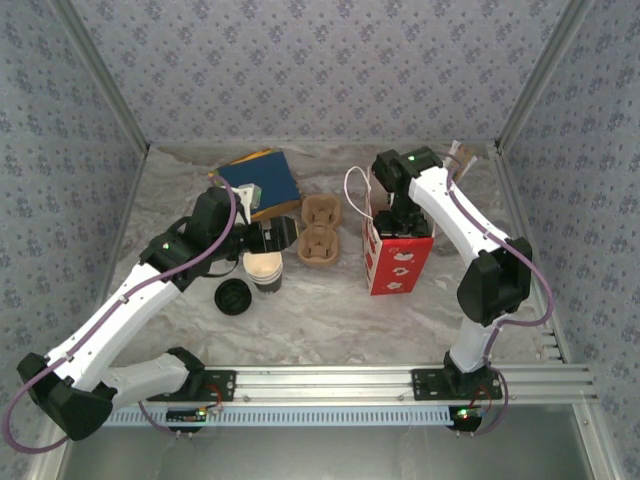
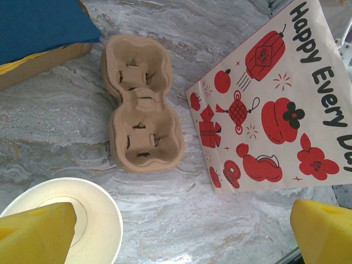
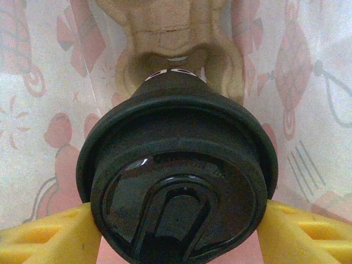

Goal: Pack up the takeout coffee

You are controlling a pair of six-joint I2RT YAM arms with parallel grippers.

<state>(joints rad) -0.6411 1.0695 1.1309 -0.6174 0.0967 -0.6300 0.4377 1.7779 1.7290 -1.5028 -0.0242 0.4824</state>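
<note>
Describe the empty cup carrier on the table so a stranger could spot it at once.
Find the red-and-white paper bag standing right of centre on the marble table. Just left of it, near the blue box, lies the brown pulp cup carrier. Unlike the round paper cup and black lid further left, it is a peanut-shaped tray with two empty wells.

A robot test booth: wallpapered panels (image 1: 320, 70) enclose a marble-look tabletop (image 1: 330, 320) edged by an aluminium rail (image 1: 400, 378).

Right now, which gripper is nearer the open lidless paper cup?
Left. The left gripper hangs open just over the lidless cup; the right gripper is off at the red bag, gripping the lidded coffee.
</note>
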